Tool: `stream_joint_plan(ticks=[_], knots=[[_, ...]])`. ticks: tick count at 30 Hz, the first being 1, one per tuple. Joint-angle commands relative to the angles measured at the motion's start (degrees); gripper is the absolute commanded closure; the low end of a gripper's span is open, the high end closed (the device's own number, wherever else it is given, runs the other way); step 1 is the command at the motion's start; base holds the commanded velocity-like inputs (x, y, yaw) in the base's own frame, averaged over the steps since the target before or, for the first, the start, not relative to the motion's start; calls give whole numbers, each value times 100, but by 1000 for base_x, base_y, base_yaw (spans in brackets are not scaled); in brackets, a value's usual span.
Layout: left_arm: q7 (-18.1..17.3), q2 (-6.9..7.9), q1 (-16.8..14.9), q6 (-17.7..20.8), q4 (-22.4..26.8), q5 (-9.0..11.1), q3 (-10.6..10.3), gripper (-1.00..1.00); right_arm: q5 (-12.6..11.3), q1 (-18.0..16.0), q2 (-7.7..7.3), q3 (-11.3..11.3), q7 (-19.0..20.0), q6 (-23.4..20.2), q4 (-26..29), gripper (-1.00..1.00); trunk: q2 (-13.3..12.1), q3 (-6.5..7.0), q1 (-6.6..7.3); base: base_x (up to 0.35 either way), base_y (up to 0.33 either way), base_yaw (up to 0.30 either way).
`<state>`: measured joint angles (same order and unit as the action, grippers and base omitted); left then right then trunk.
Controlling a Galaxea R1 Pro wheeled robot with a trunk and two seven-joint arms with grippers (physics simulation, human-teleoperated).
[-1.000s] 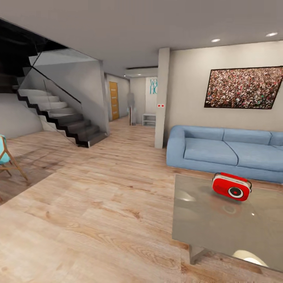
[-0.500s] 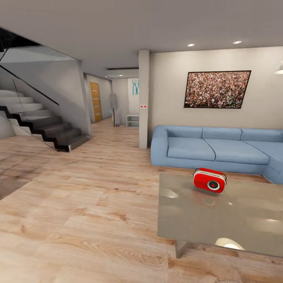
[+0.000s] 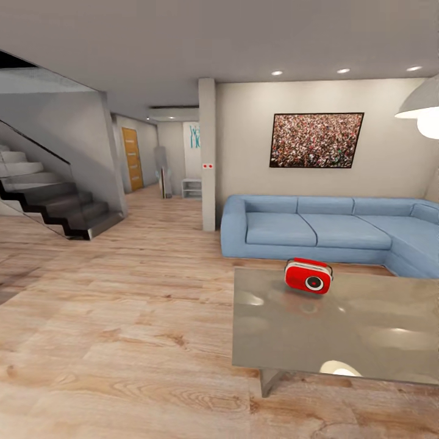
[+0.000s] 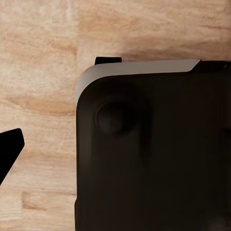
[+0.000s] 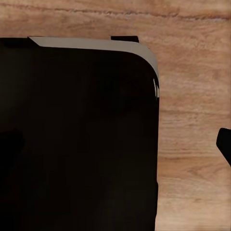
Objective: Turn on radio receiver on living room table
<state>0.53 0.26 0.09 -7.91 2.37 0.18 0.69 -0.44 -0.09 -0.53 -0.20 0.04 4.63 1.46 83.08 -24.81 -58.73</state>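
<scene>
Far left: dark stairs [image 3: 55,207] w/ a glass side. Wood floor [image 3: 122,317] runs across the room. A hallway w/ an orange door [image 3: 130,157] sits at the back, then a grey pillar [image 3: 207,152]. A big crowd picture [image 3: 316,140] hangs over the blue sofa [image 3: 317,228].

In front of the sofa is the grey shiny table [image 3: 341,332]. The radio receiver [image 3: 308,275] stands on it, near the far edge, toward the table's left end. Round dial faces us.

It looks small, hard, light and smooth, so prob slippery. It could slide on that glossy top if pushed. Best to press the front softly, or hold the thin handle up top.

Far right: white lamp [image 3: 421,110].

Wrist views show dark robot body over floor. Grippers: can't tell if spread or closed.
</scene>
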Motion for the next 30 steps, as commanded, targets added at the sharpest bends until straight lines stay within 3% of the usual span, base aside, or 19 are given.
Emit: stream_joint_plan(ticks=[1,11,18,30], knots=[[0,0,0,0,0,0,1,-100,0,0,0,1,2,-2,1,-100,0,0,0,0,0,-6],[0,0,0,7,0,1,2,-100,-8,0,14,-5,-11,-46,3,-100,0,0,0,0,0,-1],[-70,0,0,53,-9,17,-24,-100,22,0,24,31,-9,-26,1,-100,0,0,0,288,90,6],[-70,0,0,44,-9,17,-16,-100,44,0,9,46,5,-7,1,-100,0,0,0,117,28,237]])
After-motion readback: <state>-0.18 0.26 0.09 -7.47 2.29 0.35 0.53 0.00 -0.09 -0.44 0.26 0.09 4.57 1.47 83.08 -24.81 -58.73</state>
